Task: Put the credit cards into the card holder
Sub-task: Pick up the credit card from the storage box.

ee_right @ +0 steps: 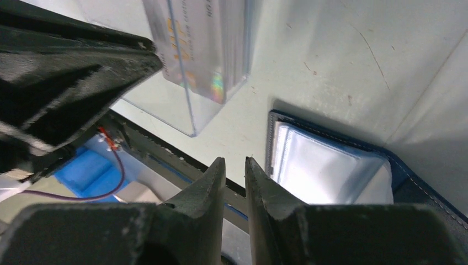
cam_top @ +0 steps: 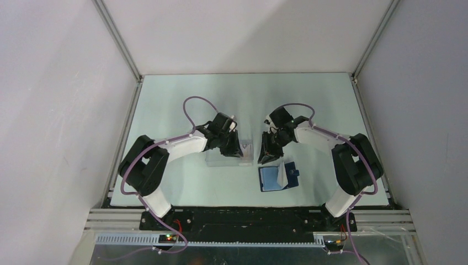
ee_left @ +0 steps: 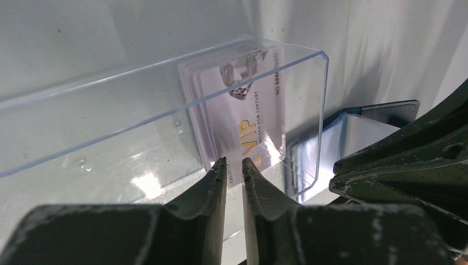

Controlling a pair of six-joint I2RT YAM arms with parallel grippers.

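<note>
Credit cards [ee_left: 243, 110] lie stacked flat at one end of the clear plastic box [ee_left: 99, 105], VIP card on top. Left gripper [ee_left: 234, 165] is inside the box, fingers nearly together at that card's lower edge; can't tell if it's pinched. Card holder [cam_top: 278, 176] lies open just beside the box's card end, clear sleeves up. Right gripper [ee_right: 235, 165] hovers between box and holder, fingers together, nothing in them.

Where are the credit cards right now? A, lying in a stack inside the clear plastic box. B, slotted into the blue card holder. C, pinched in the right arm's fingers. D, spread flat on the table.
A: the left wrist view shows the credit cards stacked flat at one end of the clear plastic box, with the card holder lying open beside it.
</note>
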